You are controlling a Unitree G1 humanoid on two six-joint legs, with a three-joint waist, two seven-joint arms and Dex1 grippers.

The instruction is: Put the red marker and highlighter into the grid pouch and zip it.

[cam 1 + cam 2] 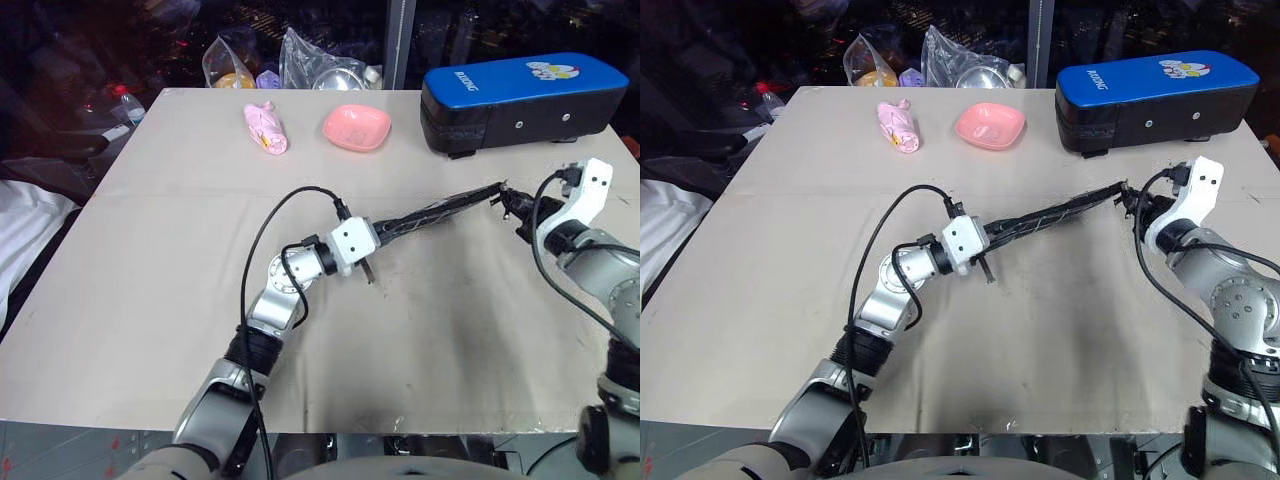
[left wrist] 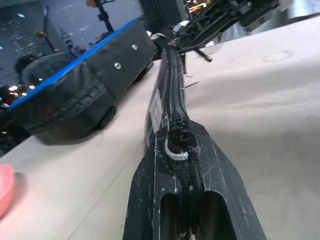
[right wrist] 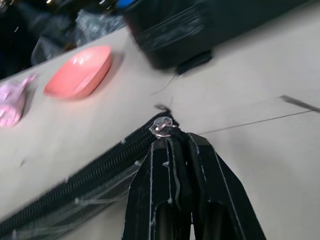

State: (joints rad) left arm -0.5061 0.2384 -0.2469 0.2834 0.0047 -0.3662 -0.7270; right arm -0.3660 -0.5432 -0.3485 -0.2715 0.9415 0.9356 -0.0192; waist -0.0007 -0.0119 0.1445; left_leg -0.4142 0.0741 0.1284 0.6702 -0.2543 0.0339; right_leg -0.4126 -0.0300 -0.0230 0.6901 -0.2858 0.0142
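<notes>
Head stereo pair looks down over table (image 1: 150, 300); wrist cameras close along grid pouch (image 2: 172, 95).

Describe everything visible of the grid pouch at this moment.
The grid pouch is a flat black fabric pouch with faint pale lines and a small white label on its side, held edge-up and stretched between the two grippers above the table. The zipper along its top edge looks closed. The left gripper clamps one end; the right gripper pinches the other end at the metal zipper slider. It lies in front of the blue case.
</notes>
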